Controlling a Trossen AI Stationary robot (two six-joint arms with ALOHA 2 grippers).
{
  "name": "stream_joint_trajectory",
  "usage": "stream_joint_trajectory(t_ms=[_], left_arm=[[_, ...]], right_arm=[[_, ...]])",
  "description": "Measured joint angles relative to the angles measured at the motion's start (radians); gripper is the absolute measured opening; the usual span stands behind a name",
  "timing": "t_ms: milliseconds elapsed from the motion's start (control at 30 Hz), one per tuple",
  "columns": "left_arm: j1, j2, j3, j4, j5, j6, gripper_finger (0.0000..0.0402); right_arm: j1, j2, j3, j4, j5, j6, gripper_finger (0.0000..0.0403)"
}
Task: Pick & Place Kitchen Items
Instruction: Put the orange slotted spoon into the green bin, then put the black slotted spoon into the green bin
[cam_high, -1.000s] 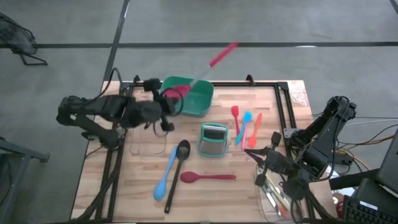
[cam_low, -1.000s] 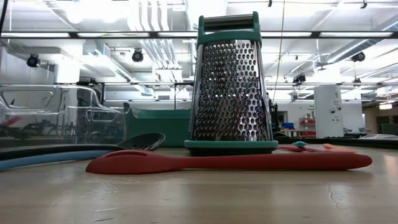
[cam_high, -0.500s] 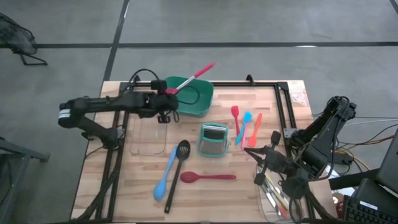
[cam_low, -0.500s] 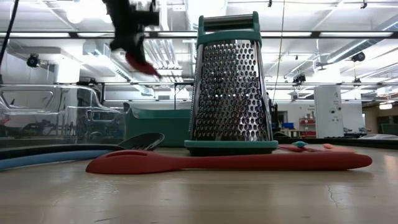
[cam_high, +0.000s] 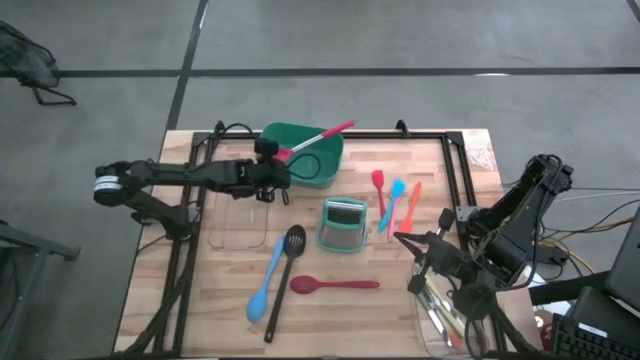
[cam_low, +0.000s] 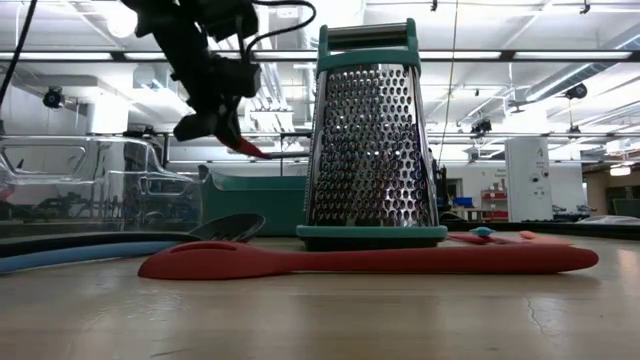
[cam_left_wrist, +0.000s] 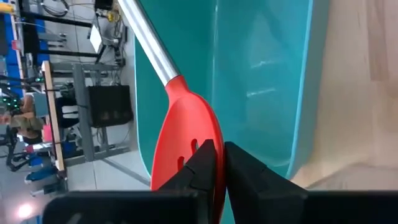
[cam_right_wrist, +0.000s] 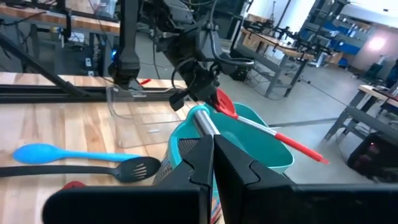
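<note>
Over green tub (cam_high: 310, 160), red slotted spoon (cam_high: 312, 138)

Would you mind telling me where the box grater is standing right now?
In the high view the box grater stands upright mid-table, just in front of the green tub, between the black slotted spoon on its left and the four small utensils on its right.

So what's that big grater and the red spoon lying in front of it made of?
The grater looks like shiny metal: its perforated face mirrors the ceiling lights. Its teal handle and base rim look like matte plastic. The red spoon looks like silicone or soft plastic, with a dull, even surface and rounded edges; I can't tell which.
</note>
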Motion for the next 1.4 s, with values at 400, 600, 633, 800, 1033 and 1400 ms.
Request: stream_joint_trajectory(t_ms=[400,600,633,800,1033,1400], left_arm=[[0.008,0.000,-0.009,0.030,0.043,-0.024,0.0041],[0.026,0.000,-0.010,0.033,0.052,-0.057,0.0042],[0.030,0.000,-0.010,0.033,0.052,-0.067,0.0042],[0.051,0.000,-0.010,0.036,0.077,-0.117,0.0046],[0.058,0.001,-0.010,0.047,0.094,-0.128,0.0074],[0.058,0.001,-0.010,0.060,0.115,-0.216,0.0133]], right_arm=[[-0.002,0.000,0.002,0.000,0.002,0.000,0.0008],[-0.011,0.000,0.002,0.000,0.002,-0.005,0.0009],[-0.013,0.000,0.002,-0.001,0.002,-0.007,0.0008],[-0.029,0.000,0.002,-0.001,0.002,-0.027,0.0008],[-0.063,0.000,0.001,-0.001,0.002,-0.035,0.0008],[-0.067,0.000,0.001,-0.001,0.002,-0.059,0.0008]])
